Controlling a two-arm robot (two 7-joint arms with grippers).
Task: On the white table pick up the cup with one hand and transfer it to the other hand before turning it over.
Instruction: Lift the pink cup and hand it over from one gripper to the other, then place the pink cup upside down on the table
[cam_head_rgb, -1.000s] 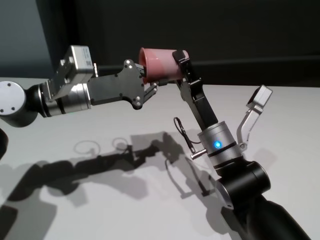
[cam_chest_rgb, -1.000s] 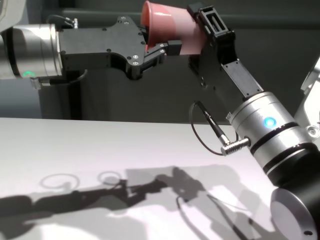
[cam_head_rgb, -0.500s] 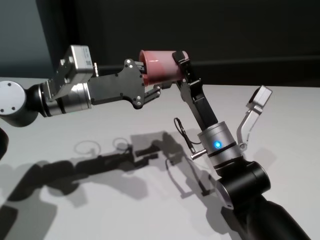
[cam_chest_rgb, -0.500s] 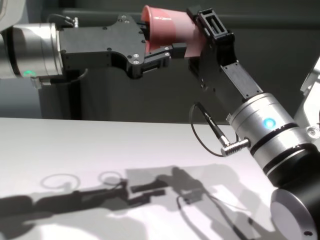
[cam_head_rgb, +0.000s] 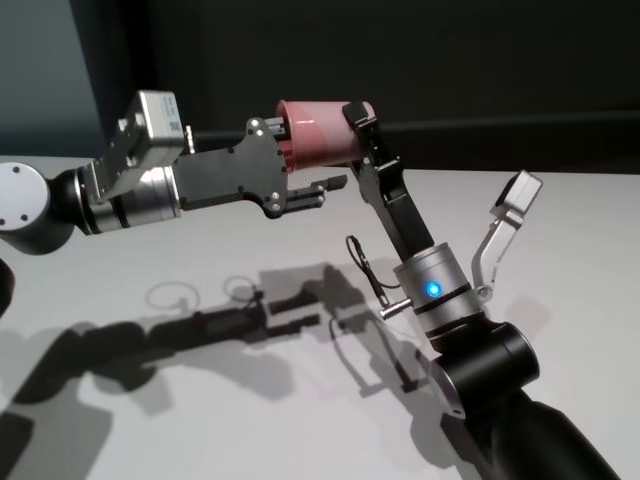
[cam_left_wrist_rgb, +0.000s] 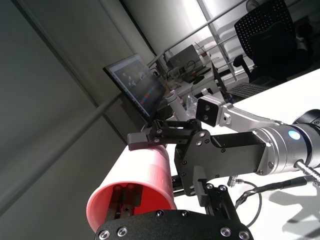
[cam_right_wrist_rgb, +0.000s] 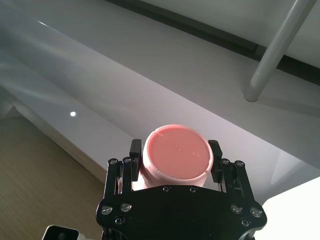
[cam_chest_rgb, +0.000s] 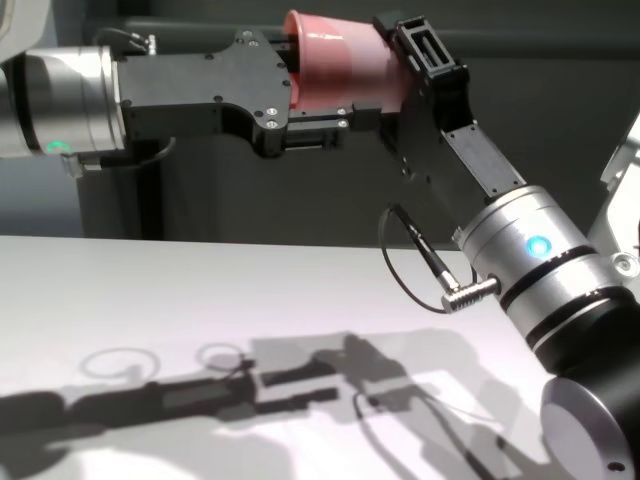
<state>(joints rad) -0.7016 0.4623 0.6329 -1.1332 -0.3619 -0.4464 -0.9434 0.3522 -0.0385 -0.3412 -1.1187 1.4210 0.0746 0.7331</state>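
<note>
The pink cup (cam_head_rgb: 315, 135) hangs on its side high above the white table (cam_head_rgb: 200, 400), rim toward my left arm. My right gripper (cam_head_rgb: 350, 135) is shut on the cup near its base. In the right wrist view its fingers (cam_right_wrist_rgb: 215, 149) press both sides of the cup (cam_right_wrist_rgb: 176, 156). My left gripper (cam_head_rgb: 305, 168) stands open at the rim. Its lower finger (cam_chest_rgb: 330, 120) lies clear under the cup (cam_chest_rgb: 345, 75). The left wrist view shows the other finger inside the cup (cam_left_wrist_rgb: 145, 175) mouth.
Both arms cast dark shadows (cam_head_rgb: 200, 325) on the table below. A thin black cable (cam_head_rgb: 365, 270) loops from the right wrist. The right wrist camera bracket (cam_head_rgb: 510, 215) sticks up beside that arm. A dark wall runs behind the table.
My left gripper has opened: its lower finger swung down off the cup wall. The cup and the right gripper have stayed where they were.
</note>
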